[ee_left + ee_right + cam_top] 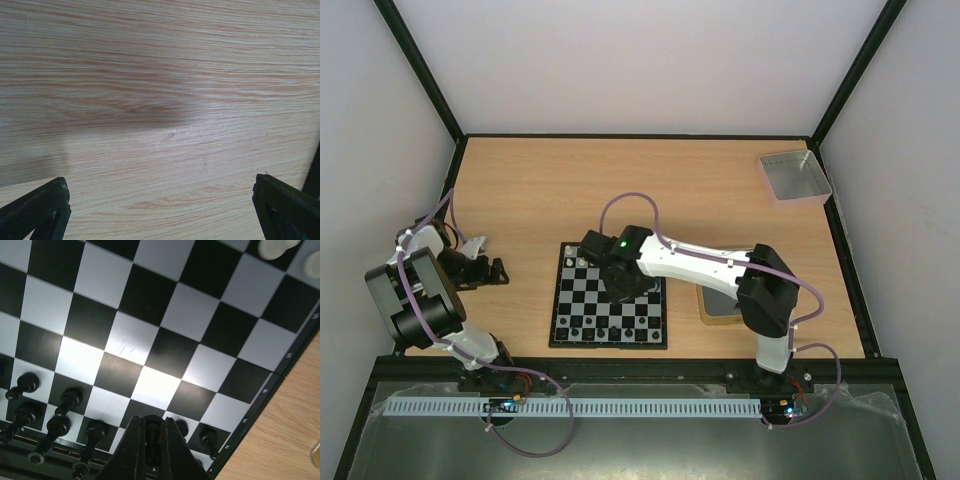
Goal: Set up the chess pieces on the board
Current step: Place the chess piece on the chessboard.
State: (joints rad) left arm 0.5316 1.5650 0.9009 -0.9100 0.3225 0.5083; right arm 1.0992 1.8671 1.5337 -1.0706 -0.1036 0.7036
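Note:
The board [572,300] lies at the table's middle, its black and white squares filling the right wrist view [125,347]. Black chess pieces [70,400] stand in rows along its near edge, and two white ones [274,247] show at the far corner. My right gripper [153,421] is shut on a black chess piece [154,434], low over the near rows; from above it [620,288] sits over the board's right half. My left gripper [490,270] rests left of the board, open and empty, its fingers [40,207] wide apart over bare wood.
A shallow metal tin [794,176] stands at the back right corner. A grey square tray [712,312] lies right of the board, partly under my right arm. Black frame posts line the table's edges.

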